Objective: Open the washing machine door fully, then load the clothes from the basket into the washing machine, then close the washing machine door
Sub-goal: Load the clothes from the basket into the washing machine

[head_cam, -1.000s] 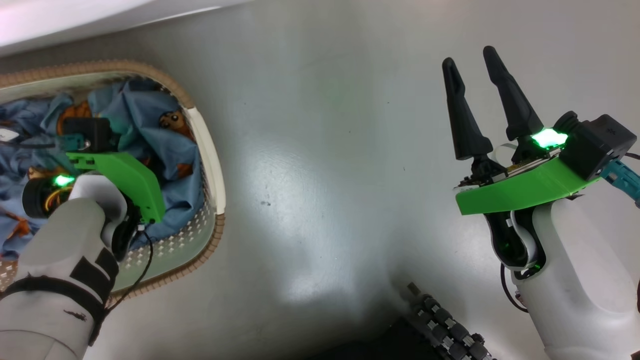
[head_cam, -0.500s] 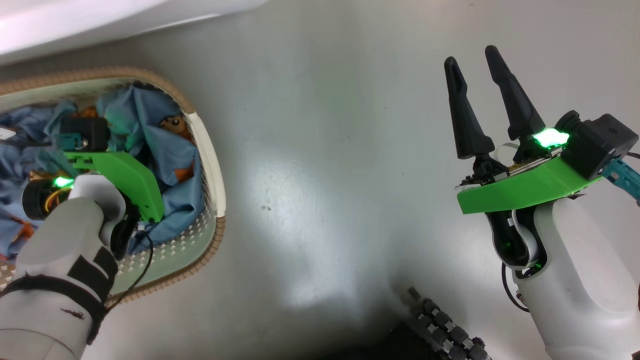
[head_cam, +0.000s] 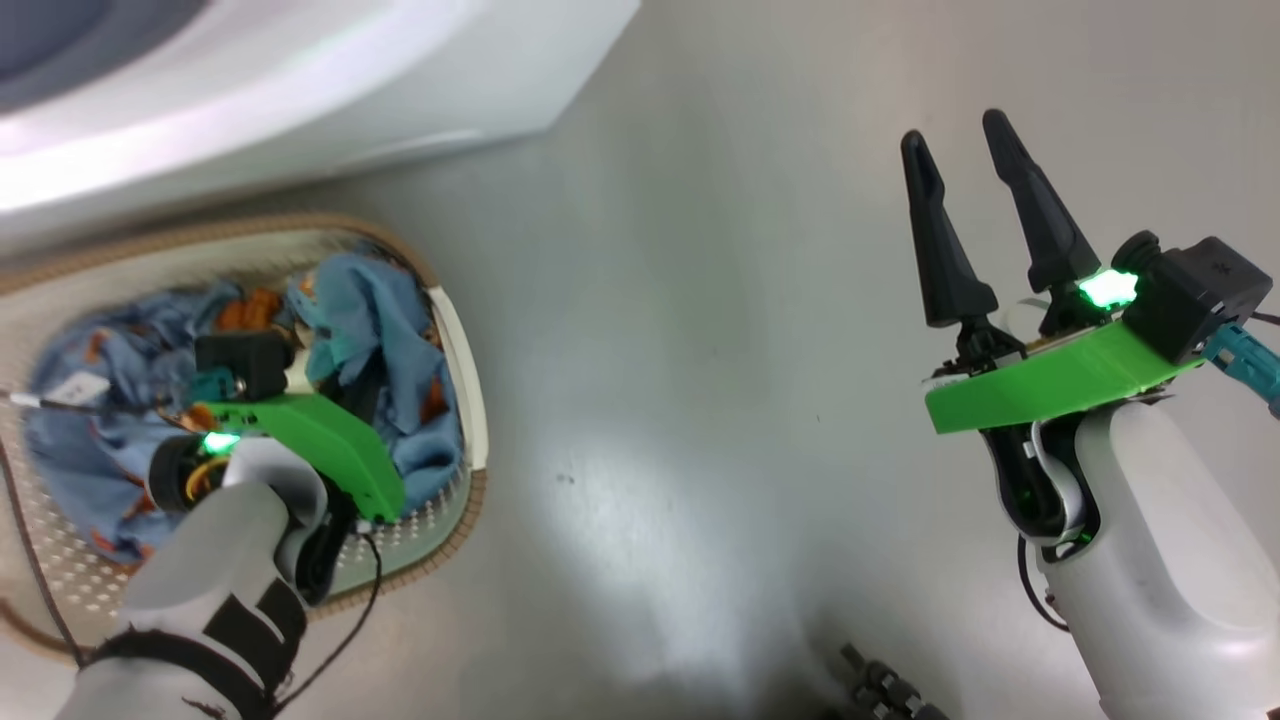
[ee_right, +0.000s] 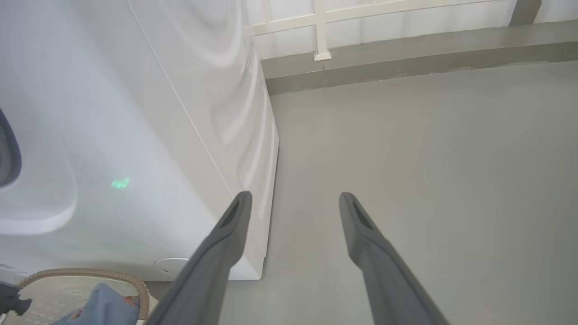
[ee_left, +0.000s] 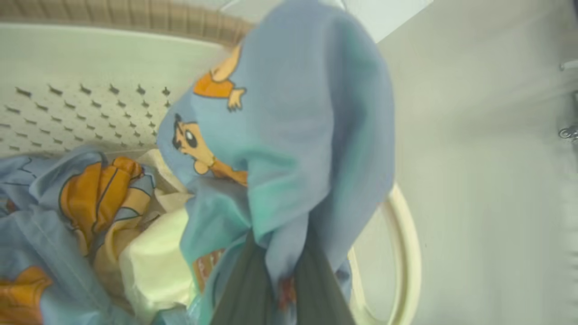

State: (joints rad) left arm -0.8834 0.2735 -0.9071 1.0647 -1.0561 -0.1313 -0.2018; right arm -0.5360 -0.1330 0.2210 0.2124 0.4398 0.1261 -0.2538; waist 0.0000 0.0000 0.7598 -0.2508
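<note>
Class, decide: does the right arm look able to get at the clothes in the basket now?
Probably not: the right gripper hangs open far across the floor, and the left gripper crowds the basket, gripping clothes.

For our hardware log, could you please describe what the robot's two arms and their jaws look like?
Both the left arm and the right arm have glossy pale shells, a bright green wrist bracket carrying a black camera box with a teal connector, a glowing green light and long, tapered dark jaws. The left arm also wears black strap bands and trails a thin black cable.
</note>
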